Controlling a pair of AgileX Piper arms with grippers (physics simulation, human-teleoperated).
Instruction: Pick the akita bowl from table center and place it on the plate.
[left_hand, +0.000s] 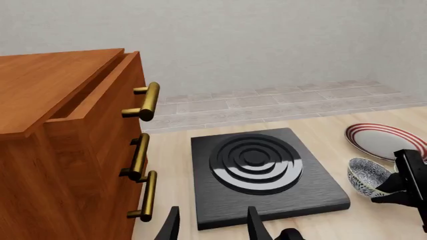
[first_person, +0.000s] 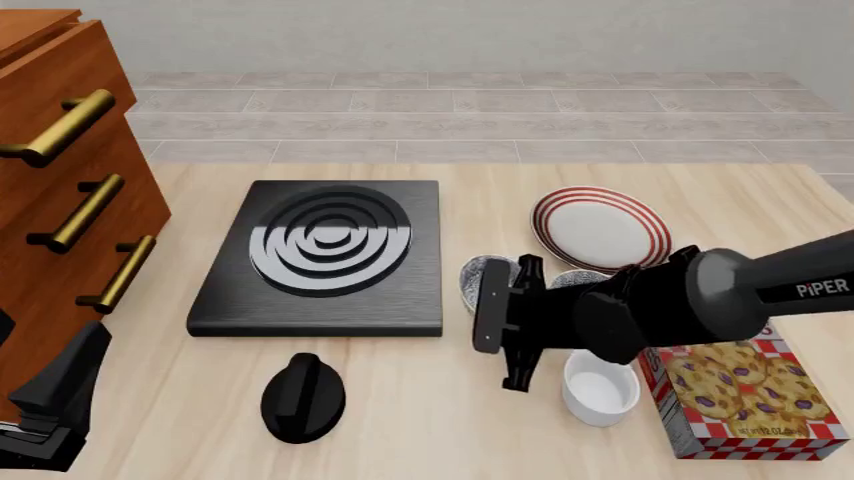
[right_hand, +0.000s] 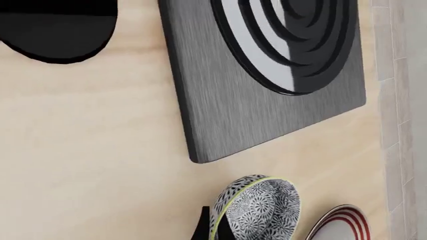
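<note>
The akita bowl (right_hand: 257, 207), dark-speckled outside with a pale rim, sits tipped between the stove plate's corner and the plate. In the front view the akita bowl (first_person: 478, 280) shows only partly behind my right gripper (first_person: 497, 300). One dark finger (right_hand: 203, 228) presses on the outside of the bowl's wall at the rim; the other finger is hidden inside the bowl. The striped plate (first_person: 601, 228) lies just behind and to the right, with nothing on it. At the table's near left corner my left gripper (left_hand: 212, 214) is open and holds nothing.
A black square stove plate (first_person: 327, 255) lies left of centre with a black knob (first_person: 304, 397) in front of it. A wooden drawer cabinet (first_person: 60, 180) stands at the left. A white ramekin (first_person: 601, 392) and a cookie box (first_person: 741, 400) sit under my right arm. A second speckled rim (first_person: 577, 277) peeks out behind that arm.
</note>
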